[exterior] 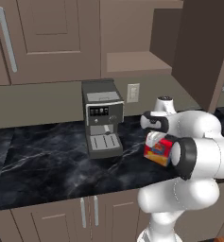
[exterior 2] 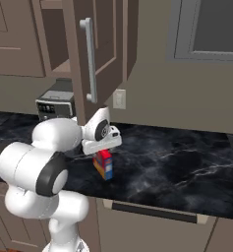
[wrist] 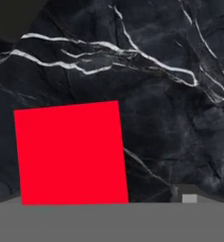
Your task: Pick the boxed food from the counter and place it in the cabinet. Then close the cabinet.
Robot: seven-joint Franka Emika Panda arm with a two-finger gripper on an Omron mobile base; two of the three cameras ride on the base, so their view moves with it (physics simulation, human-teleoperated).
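red boxed food (wrist: 71, 153) top in hand view; base views show graphic; fingers' state unclear.

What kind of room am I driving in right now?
A kitchen, rendered in simulation: a coffee machine stands on a black marble-look counter, with brown wall cabinets above, one cabinet open.

Hidden behind the white arm: the claw (exterior 2: 104, 147) fingertips and jaw state, just over the boxed food (exterior 2: 103, 164), whose far edge lies partly covered from the left.
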